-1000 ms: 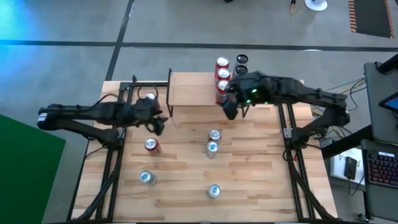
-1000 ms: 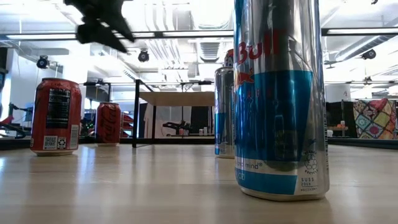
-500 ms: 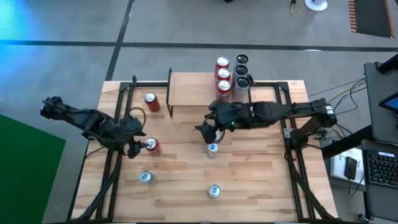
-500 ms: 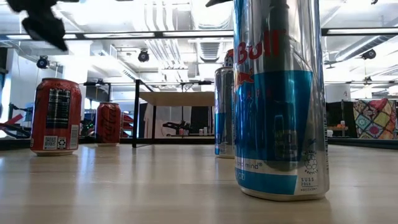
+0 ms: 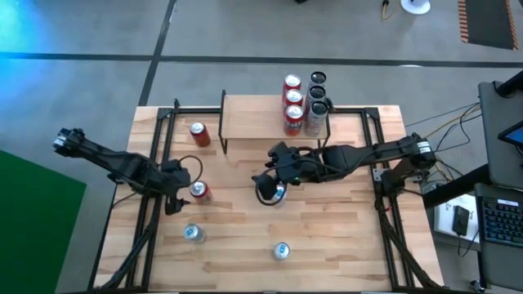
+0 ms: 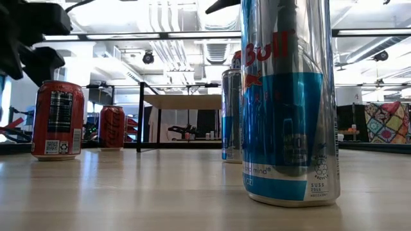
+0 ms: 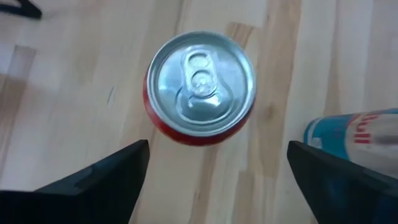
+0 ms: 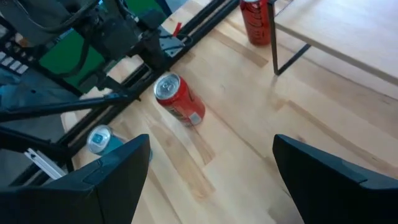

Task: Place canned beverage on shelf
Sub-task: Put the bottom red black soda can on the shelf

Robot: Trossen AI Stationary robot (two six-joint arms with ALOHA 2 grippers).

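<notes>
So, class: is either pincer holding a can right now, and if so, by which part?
Neither. The left pincer is open above the red can, not touching it. The right pincer is open too, with nothing between its fingers.

Both arms matte black, slim jointed segments w/ thin black cables. Left claw point(image 7: 211, 168) & right claw point(image 8: 211, 168): dark, flat, wedge-shaped fingers.

A lab or workshop: exposed ceiling ducts point(image 6: 186, 45), a keyboard point(image 5: 500, 219) beside the rig.
</notes>
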